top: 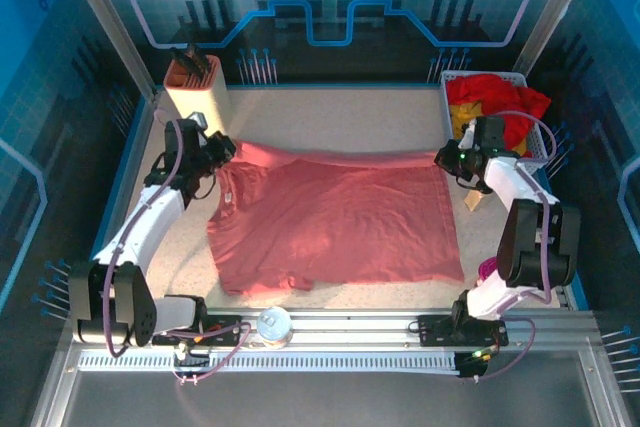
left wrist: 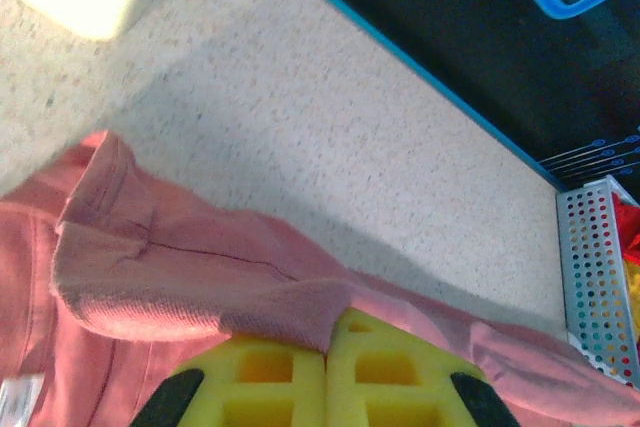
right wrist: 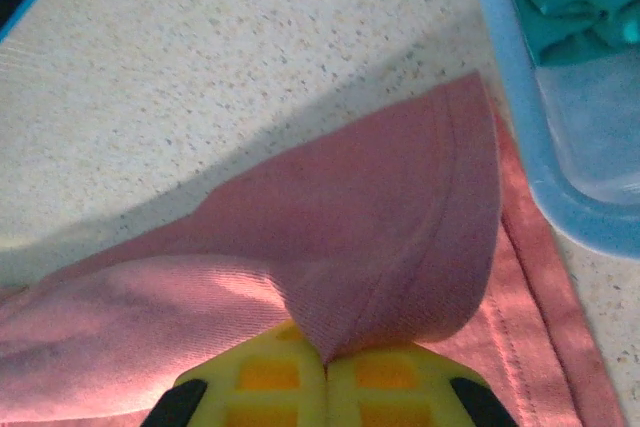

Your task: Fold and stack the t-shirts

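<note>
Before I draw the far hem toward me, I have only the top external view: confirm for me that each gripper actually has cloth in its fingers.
Observer: Left wrist view: the left gripper is shut, with a bunched fold of the pink t-shirt pinched between its yellow tips.
Operator: Now the right one.
Observer: Right wrist view: the right gripper is shut on a fold of the hem, which arches up over its tips.
Operator: Tell me whether that hem is off the table.
Observer: The fold stands raised and casts a shadow on the speckled table behind it.
</note>
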